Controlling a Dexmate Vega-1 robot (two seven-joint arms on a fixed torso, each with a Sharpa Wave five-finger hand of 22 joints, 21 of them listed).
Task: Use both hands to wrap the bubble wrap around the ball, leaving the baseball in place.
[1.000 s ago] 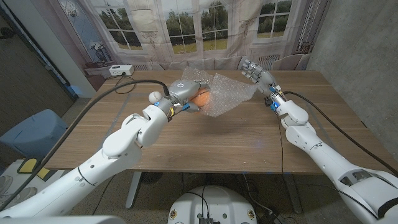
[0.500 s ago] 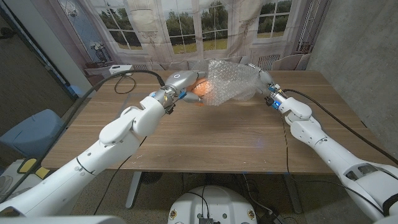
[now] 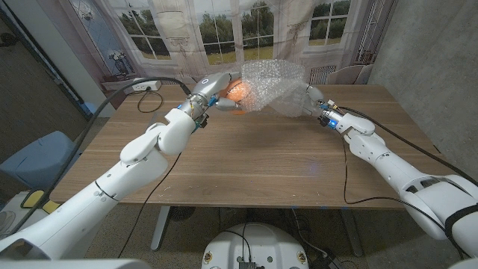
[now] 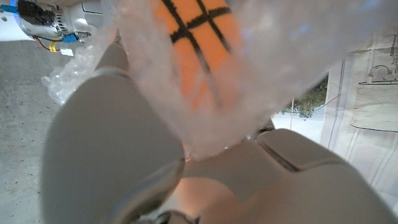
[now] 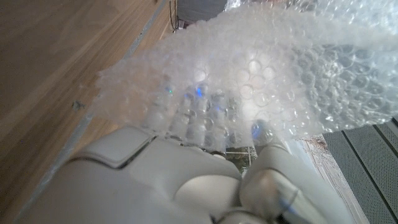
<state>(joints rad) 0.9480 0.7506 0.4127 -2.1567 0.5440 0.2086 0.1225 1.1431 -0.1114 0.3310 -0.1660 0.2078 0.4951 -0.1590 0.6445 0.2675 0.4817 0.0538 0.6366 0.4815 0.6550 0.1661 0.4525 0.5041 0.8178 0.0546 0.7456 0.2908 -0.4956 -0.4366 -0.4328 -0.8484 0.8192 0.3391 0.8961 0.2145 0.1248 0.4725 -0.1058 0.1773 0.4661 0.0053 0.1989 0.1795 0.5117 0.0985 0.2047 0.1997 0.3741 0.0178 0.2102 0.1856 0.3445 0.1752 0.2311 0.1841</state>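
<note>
An orange ball with black lines (image 3: 236, 93) hangs above the far middle of the table (image 3: 246, 161). My left hand (image 3: 212, 88) grips it from the left. Clear bubble wrap (image 3: 275, 84) drapes over the ball and stretches right to my right hand (image 3: 314, 100), which holds its edge. In the left wrist view the ball (image 4: 199, 50) shows through the wrap (image 4: 298, 56) above my left hand (image 4: 143, 162). The right wrist view shows the wrap (image 5: 280, 74) lying over the fingers of my right hand (image 5: 186, 180), above the table (image 5: 56, 62).
A white power strip (image 3: 146, 86) with a black cable (image 3: 160, 80) lies at the table's far left. A blue seat (image 3: 37, 161) stands off the left side. A curtain with window prints (image 3: 224, 30) hangs behind the table.
My left hand has lifted the ball and wrap up and toward the far edge. My right hand came in and took the wrap's right edge; the wrap now arches over the ball.
</note>
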